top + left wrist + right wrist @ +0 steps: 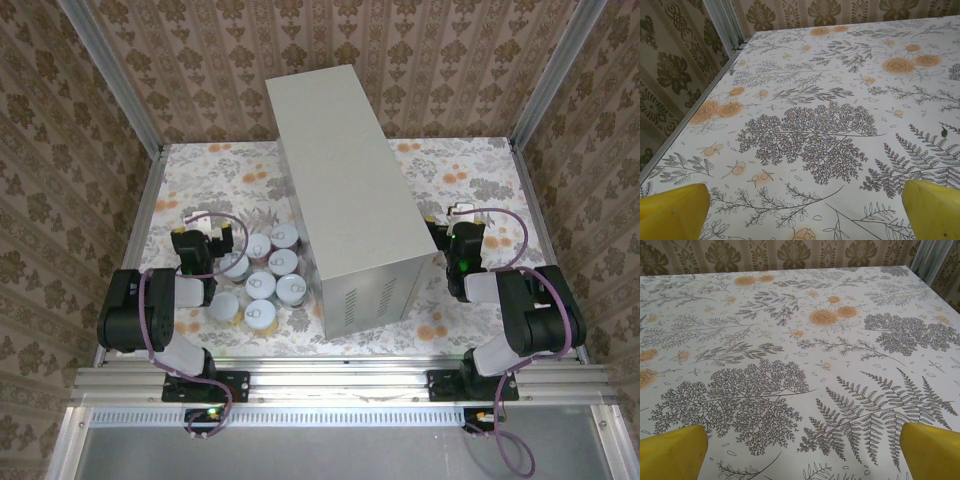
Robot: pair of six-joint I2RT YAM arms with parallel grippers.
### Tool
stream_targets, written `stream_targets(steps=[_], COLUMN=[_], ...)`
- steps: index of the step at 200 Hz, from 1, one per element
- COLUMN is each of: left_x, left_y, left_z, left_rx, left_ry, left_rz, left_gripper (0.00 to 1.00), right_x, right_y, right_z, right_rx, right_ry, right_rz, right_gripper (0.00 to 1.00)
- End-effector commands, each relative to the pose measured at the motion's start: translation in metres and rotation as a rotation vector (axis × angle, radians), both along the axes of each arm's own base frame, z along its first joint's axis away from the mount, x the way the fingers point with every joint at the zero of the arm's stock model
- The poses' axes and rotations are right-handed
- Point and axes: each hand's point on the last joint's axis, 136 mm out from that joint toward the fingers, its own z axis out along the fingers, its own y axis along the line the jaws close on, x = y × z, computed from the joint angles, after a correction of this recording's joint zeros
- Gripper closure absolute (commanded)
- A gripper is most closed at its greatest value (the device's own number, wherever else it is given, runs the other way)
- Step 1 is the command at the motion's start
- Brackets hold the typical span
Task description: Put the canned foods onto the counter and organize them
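Standing slantwise in the middle of the flowered cloth, the big grey box that serves as the counter has a bare top face, so I judge the task has hardly begun: nothing has been placed yet and all the lifting is left to do. The two arms sit folded low on either side of the box, the left one just beside the cans and the right one well apart from them, with the box in between. All eight cans stand upright in a loose huddle on the cloth, close against the left side of the box near its vented end, lids up, some touching their neighbours. The left claw is spread wide with nothing between its yellow fingertips, looking out over bare cloth toward the far left corner. The right claw is likewise spread wide and carries nothing, with only patterned cloth ahead of it. What remains, as I read it, is to pick up each can in turn, set it on the box top and line them up neatly.
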Motion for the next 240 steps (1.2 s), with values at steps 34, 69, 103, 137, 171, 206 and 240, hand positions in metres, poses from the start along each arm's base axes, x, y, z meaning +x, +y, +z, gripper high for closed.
stream_targets(steps=[34,69,103,137,171,206,240], left_x=[0.004,0.004,0.004,0.004,0.002,-0.005,-0.032], left_y=[-0.002,-0.002,-0.004,-0.001,0.014,0.023,0.034], left_z=[0.004,0.003,0.009,0.02,0.035,0.048,0.06], left_rx=[0.016,0.016,0.038,0.055,0.062,-0.003,-0.155], left_ry=[-0.007,-0.006,-0.01,0.005,0.053,0.16,0.318], left_rz=[-0.011,-0.01,-0.004,0.03,0.129,0.223,0.41], left_gripper=[0.0,0.0,0.0,0.0,0.0,0.0,0.0], right_x=[0.001,0.001,0.001,0.001,0.001,0.001,0.001], right_y=[0.001,0.001,0.001,0.001,0.001,0.001,0.001], right_z=[0.002,0.002,0.002,0.002,0.003,0.002,0.002], right_rx=[0.01,0.01,0.009,0.01,0.011,0.011,0.011], right_ry=[-0.022,-0.021,-0.022,-0.022,-0.023,-0.021,-0.019], right_rz=[0.004,0.003,0.004,0.004,0.003,0.004,0.004], right_gripper=[0.0,0.0,0.0,0.0,0.0,0.0,0.0])
